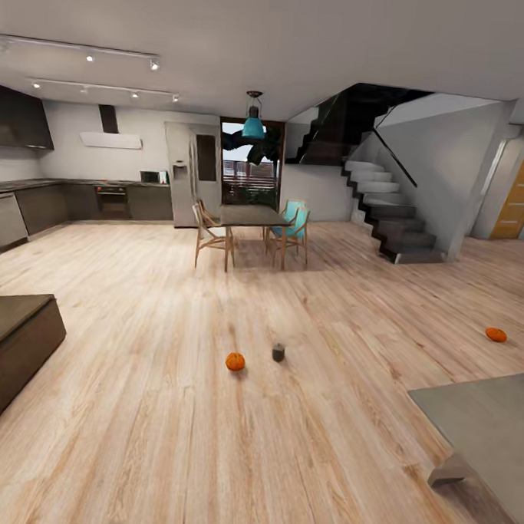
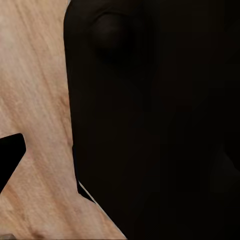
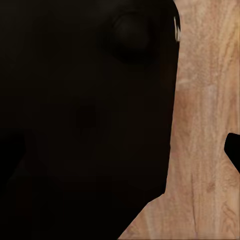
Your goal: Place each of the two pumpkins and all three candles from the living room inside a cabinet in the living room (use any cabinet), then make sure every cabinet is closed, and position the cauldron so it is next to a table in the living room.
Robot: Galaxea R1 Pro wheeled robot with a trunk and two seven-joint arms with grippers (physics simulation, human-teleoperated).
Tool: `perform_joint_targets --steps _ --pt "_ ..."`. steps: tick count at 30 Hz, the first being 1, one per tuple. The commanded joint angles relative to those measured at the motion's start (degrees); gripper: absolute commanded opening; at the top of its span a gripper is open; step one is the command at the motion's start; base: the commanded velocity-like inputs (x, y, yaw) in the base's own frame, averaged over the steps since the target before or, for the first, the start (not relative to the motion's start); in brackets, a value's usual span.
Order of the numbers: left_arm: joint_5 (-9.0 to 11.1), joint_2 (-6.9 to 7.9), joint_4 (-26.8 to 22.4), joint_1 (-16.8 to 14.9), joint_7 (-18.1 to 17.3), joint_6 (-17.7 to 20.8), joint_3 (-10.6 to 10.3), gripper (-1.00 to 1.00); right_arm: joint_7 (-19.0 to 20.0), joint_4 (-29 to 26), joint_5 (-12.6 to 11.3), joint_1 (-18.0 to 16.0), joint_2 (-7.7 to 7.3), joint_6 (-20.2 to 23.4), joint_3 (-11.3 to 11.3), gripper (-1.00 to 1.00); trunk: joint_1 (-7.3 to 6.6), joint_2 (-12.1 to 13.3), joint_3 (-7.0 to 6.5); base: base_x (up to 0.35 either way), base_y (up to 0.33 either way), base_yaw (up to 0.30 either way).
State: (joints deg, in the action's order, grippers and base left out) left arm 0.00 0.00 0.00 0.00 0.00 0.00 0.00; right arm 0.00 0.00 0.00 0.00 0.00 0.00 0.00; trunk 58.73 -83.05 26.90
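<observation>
Two pumpkins on wooden floor (image 1: 170, 411) — near pumpkin (image 1: 235, 361) just beside dark candle (image 1: 278, 353), far pumpkin (image 1: 495, 334) well apart at right. Cabinet (image 1: 11, 349) left, table (image 1: 484, 427) right. Jaw state of either arm — cannot tell.

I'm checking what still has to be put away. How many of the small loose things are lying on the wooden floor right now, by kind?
Pumpkins: 2, one near the middle of the floor, one far right
Candles: 2, a dark grey one just beside the middle pumpkin, one barely showing at the bottom edge of my head view, left of centre
Total: 4
</observation>
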Motion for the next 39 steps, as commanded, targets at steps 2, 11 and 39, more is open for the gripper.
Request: perform_joint_targets --steps 2,11,39 --pt "-0.25 0.65 0.37 0.26 0.18 -0.09 0.02 1.0 0.36 0.16 0.2 -0.53 -0.09 -0.61 -0.09 1.0 0.0 -0.03 0.03 0.0 0.0 0.0" --pt "-0.18 2.01 0.43 0.23 0.17 -0.09 0.08 1.0 0.09 -1.72 0.51 -0.7 -0.04 -0.69 -0.07 1.0 0.0 -0.03 0.03 0.0 0.0 0.0" --pt "-0.02 1.79 0.39 0.2 -0.34 -0.01 0.04 1.0 0.24 -4.38 0.55 -0.7 0.07 -0.7 0.04 1.0 0.0 -0.03 0.03 0.0 0.0 0.0"
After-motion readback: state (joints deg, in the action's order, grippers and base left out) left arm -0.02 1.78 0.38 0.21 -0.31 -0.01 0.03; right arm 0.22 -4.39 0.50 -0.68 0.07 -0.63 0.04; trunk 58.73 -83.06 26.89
